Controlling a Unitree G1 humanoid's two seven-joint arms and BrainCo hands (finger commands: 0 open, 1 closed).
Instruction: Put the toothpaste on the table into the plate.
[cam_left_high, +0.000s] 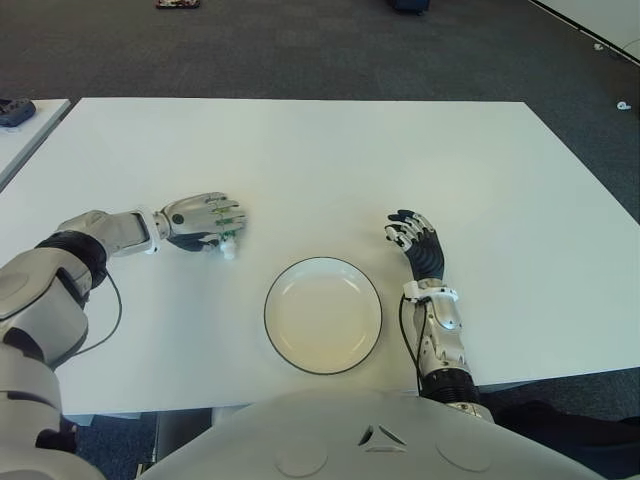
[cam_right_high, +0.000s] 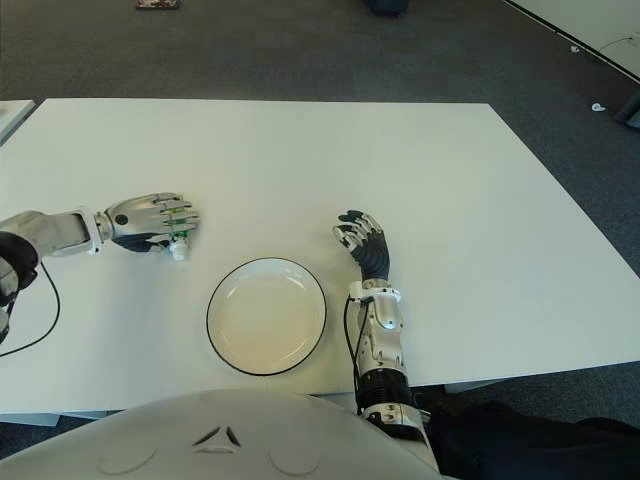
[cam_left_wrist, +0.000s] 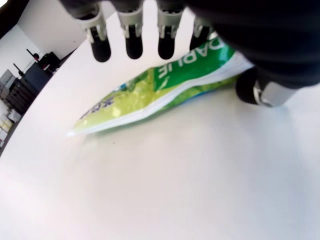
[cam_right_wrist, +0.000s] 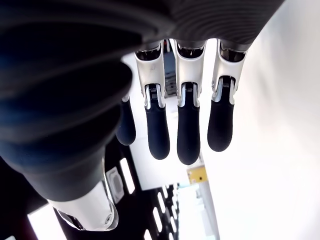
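The left hand (cam_left_high: 203, 220) is out over the tabletop (cam_left_high: 330, 160), on the robot's left and a little beyond the plate (cam_left_high: 322, 315). It is palm down over the toothpaste (cam_left_wrist: 150, 92), a green tube with white lettering that lies flat on the white surface. In the eye views only a bit of green shows between the fingers, and the tube's white cap (cam_left_high: 229, 251) pokes out at the near edge of the hand, on the side toward the plate. The left wrist view shows the tube running out from under the palm, its flat crimped end lying free on the tabletop. The four fingers (cam_left_wrist: 132, 37) hang above the tube with their tips clear of it, and the thumb (cam_left_wrist: 260, 90) sits just beside the tube's edge near the palm. The fingers are loosely bent and not closed around the tube; whether the palm itself presses on it cannot be told.

The plate is round, white with a dark rim, and empty, near the tabletop's front edge in front of the robot's body. The tube is well apart from it, off to its left.

The right hand (cam_left_high: 415, 240) shows just right of the plate, fingers half curled, holding nothing; its wrist view shows the fingers (cam_right_wrist: 187, 132) apart.
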